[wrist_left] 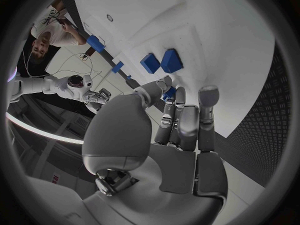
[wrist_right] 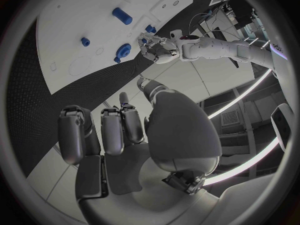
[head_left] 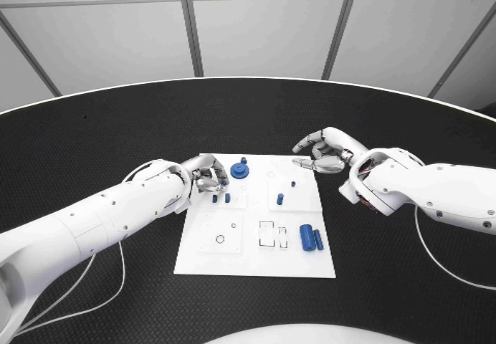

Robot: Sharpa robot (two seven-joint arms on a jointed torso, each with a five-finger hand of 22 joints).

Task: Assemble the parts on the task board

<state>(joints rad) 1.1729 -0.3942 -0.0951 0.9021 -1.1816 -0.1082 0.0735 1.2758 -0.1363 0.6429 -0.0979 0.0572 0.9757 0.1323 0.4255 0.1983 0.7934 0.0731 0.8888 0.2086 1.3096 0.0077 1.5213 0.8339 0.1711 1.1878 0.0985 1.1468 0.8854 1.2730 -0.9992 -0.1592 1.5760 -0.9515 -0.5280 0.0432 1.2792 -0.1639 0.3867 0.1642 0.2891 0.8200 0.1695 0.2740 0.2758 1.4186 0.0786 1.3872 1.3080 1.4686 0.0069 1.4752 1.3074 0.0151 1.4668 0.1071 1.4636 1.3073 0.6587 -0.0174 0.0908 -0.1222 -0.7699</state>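
Observation:
The white task board lies mid-table. My left hand hovers over its upper left part, with thumb and a finger pinching a small blue part. Beside that hand stands a round blue part with a small peg behind it. Two small blue blocks sit just below the hand and appear in the left wrist view. Blue cylinders lie at the board's lower right. My right hand hangs off the board's upper right corner, fingers curled in, holding nothing that I can see.
Two more small blue parts stand in the board's middle right section. Empty outlined slots mark the lower board. Black table surrounds the board. A cable trails under my left arm.

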